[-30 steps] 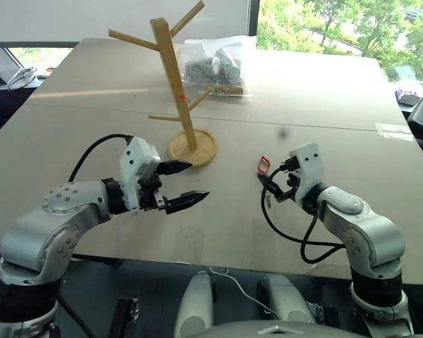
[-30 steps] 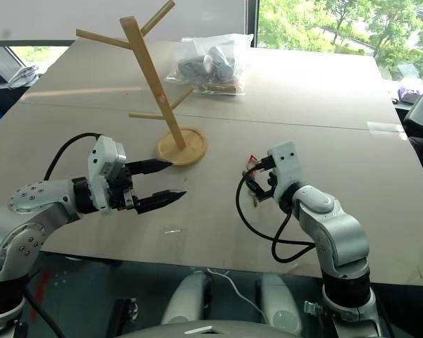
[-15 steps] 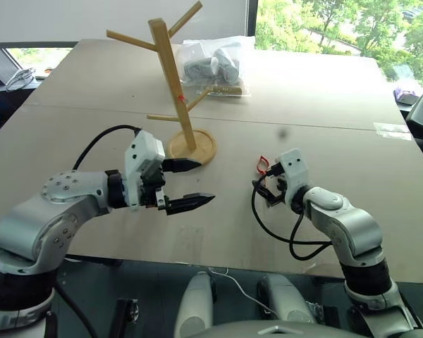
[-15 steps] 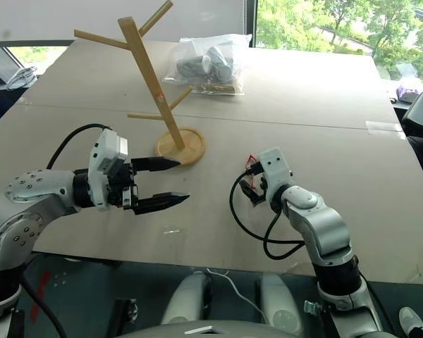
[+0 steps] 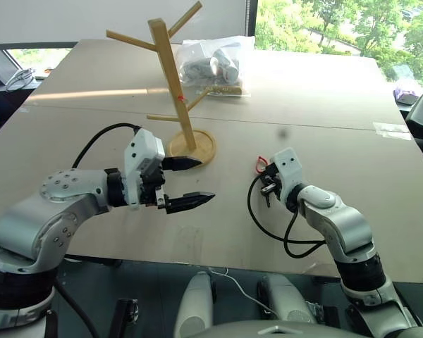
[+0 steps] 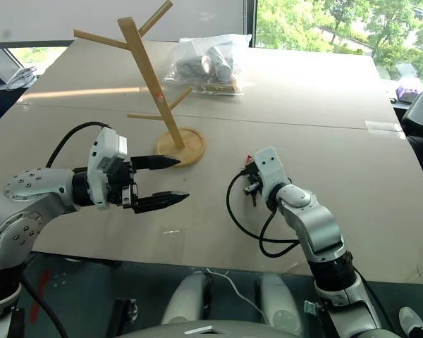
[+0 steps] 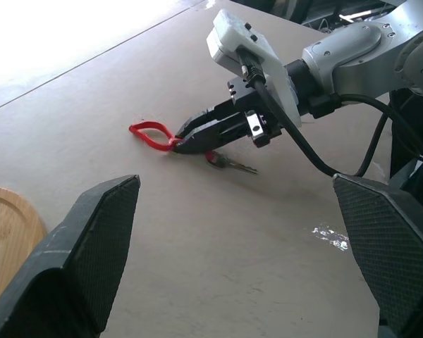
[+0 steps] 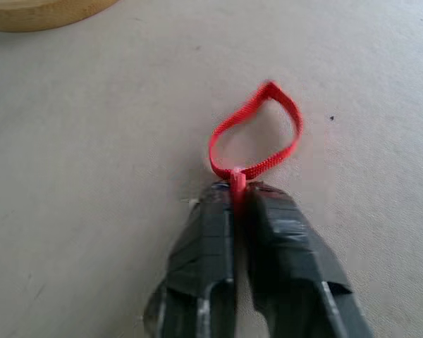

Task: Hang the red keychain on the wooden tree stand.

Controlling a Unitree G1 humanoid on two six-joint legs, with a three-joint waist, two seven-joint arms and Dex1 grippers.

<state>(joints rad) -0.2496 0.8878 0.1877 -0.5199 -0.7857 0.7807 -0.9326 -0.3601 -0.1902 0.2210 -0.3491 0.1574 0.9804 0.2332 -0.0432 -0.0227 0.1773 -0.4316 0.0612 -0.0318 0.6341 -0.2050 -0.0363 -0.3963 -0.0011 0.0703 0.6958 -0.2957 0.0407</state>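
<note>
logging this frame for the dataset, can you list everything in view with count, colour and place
red keychain: one, red loop strap with a small silvery key, on the table right of the stand, pinched at the strap's base
wooden tree stand: one, light wood, upright on its round base mid-table
plastic bag: one, clear with grey items inside, behind the stand
table: one, beige, spans the scene
tape strip: one, pale, on the table's far right
trees: green, outside the window behind the table
left gripper: one, black fingers open, held over the table in front of the stand's base
right gripper: one, black fingers shut on the keychain at table level
</note>
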